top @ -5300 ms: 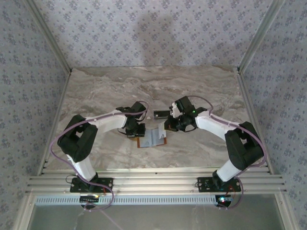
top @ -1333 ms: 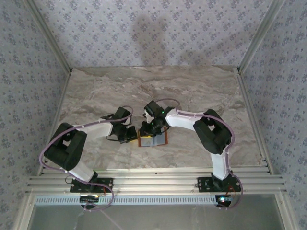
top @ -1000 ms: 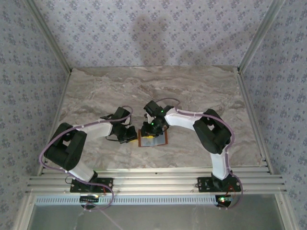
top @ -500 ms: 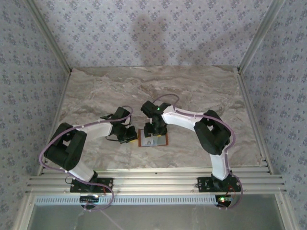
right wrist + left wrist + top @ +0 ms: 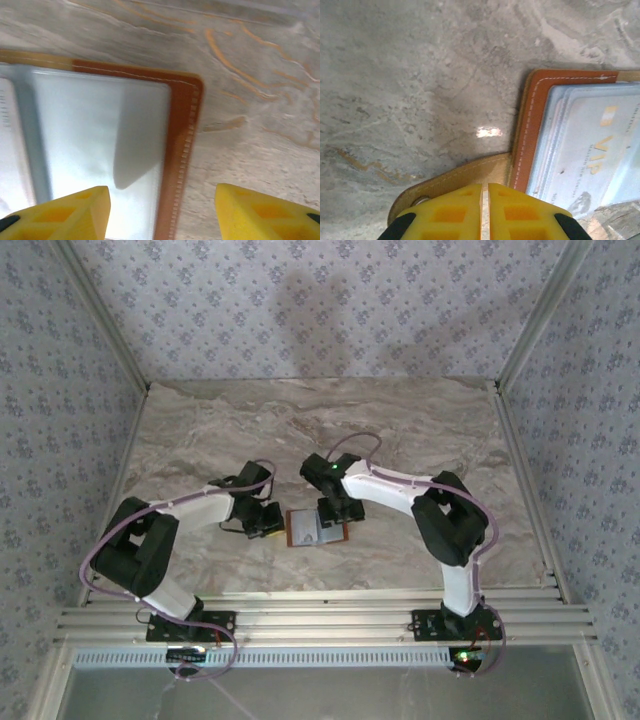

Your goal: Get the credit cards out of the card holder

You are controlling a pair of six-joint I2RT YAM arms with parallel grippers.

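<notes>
Extraction pending: left gripper [image 5: 485, 189], closed, sits at the edge of the holder [image 5: 316, 530]; right gripper [image 5: 160, 194] hovers half-open above it. Next: pinch a card [image 5: 590, 150] edge, withdraw.

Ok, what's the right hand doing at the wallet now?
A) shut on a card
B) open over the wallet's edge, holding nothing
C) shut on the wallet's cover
B: the right hand has its yellow fingers wide apart over the wallet, at its orange-brown border, nothing between them.
</notes>
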